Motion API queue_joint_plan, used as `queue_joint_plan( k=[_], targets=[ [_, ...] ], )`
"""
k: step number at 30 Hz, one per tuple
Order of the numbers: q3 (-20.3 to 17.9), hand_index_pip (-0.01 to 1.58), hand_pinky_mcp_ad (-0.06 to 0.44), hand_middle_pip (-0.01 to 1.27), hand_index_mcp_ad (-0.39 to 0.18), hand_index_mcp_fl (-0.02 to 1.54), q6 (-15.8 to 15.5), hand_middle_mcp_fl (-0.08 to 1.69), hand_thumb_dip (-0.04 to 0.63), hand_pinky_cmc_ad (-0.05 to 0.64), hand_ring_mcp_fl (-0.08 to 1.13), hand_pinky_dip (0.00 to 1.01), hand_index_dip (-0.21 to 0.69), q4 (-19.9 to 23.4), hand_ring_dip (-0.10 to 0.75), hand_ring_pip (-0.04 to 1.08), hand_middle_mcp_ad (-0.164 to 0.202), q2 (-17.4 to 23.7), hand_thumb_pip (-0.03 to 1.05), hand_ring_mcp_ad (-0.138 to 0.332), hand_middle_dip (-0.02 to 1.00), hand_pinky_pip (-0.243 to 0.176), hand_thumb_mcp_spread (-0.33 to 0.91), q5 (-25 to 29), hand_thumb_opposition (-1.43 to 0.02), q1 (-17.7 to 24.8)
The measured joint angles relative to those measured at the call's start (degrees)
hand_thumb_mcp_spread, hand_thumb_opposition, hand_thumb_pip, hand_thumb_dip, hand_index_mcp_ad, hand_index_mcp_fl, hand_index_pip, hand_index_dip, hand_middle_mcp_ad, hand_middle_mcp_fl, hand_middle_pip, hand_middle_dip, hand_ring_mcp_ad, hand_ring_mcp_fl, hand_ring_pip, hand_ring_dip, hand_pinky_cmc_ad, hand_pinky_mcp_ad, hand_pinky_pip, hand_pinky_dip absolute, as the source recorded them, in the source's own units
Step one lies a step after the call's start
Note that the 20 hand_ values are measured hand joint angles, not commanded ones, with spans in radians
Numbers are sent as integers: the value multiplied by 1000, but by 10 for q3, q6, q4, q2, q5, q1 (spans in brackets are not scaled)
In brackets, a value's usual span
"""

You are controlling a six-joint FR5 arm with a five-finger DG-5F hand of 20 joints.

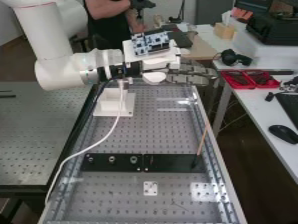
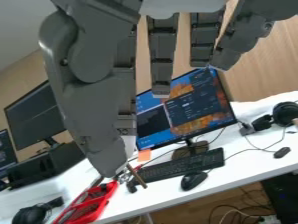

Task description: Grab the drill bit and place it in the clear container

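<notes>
While the hand [image 1: 189, 75] is held level and closed, wrist view shows monitors [image 2: 183, 112] (high view, the bench [image 1: 149, 135]).

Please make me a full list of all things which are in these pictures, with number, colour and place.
perforated benches: 2, grey, side by side
black plates: 2, black, across the middle bench
stick: 1, orange-brown, slanting at the plates' right end
small plate: 1, white, near end
stand: 1, white, below the arm
cable: 1, white, along the bench's left side
circuit board: 1, blue and white, on the arm
desk: white, count unclear
trays: 2, red, on the desk
headphones: 2 pairs, black, desk
monitors: 3, black, desk
keyboard: 1, black, desk
mouse: at least 1, black, by the keyboard
arm: 1, white, upper left
hand: 1, dark grey, over the bench's far end
</notes>
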Motion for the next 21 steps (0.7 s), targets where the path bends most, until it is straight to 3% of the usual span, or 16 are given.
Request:
queue_joint_plan(
  k=[10, 21],
  targets=[
    [-1, 990, 164, 127, -127, 902, 17, 380, 230, 363, 96, 190, 148, -4, 63, 91, 75, -11, 429, 204, 234, -59, 661, 6, -974, 57],
    [18, 990, 164, 127, -127, 902, 31, 380, 230, 363, 96, 190, 148, -19, 68, 87, 75, -60, 431, 204, 234, -59, 663, 15, -974, 101]
  ],
)
